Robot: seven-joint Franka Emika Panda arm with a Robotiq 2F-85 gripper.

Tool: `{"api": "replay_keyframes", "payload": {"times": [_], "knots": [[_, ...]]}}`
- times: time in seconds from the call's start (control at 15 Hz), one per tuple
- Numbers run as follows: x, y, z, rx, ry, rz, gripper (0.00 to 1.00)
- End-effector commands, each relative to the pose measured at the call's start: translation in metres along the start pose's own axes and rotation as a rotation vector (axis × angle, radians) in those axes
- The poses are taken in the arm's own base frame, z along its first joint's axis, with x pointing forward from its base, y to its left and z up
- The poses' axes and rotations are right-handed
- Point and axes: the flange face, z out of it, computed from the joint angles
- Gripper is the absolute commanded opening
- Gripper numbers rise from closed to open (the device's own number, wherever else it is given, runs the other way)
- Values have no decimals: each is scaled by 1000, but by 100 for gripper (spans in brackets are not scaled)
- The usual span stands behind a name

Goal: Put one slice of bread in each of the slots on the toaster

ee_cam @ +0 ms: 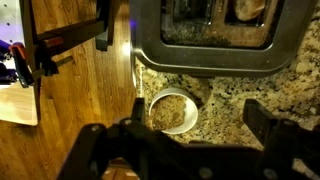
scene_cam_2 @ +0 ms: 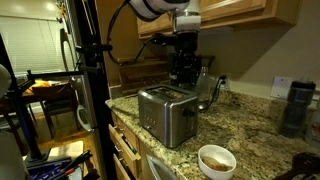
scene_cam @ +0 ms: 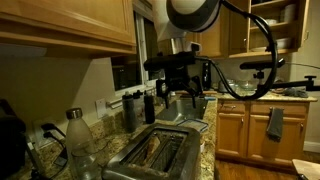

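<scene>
A silver two-slot toaster [scene_cam: 160,152] [scene_cam_2: 165,115] stands on the granite counter; in the wrist view [ee_cam: 205,45] it lies along the top edge. A pale slice of bread [ee_cam: 250,8] shows in one slot, and the other slot looks darker. A white bowl [ee_cam: 172,112] [scene_cam_2: 217,158] holding another slice of bread sits on the counter next to the toaster. My gripper [scene_cam: 183,98] [scene_cam_2: 184,72] [ee_cam: 197,115] hangs above the counter behind the toaster, open and empty, with the bowl near one finger.
Bottles and shakers [scene_cam: 140,106] and a clear bottle [scene_cam: 75,130] stand along the wall. A dark cup [scene_cam_2: 297,105] and a glass jug [scene_cam_2: 206,90] are on the counter. A black stand pole [scene_cam_2: 90,95] rises beside the counter edge. Wood floor [ee_cam: 70,100] lies below.
</scene>
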Motion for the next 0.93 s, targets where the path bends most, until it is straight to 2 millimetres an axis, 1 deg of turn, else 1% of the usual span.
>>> {"api": "replay_keyframes", "payload": {"times": [0.0, 0.2, 0.87], "knots": [[20, 34, 0, -28, 32, -14, 100], [37, 43, 7, -42, 44, -59, 100], [100, 60, 26, -103, 79, -228, 100]]}}
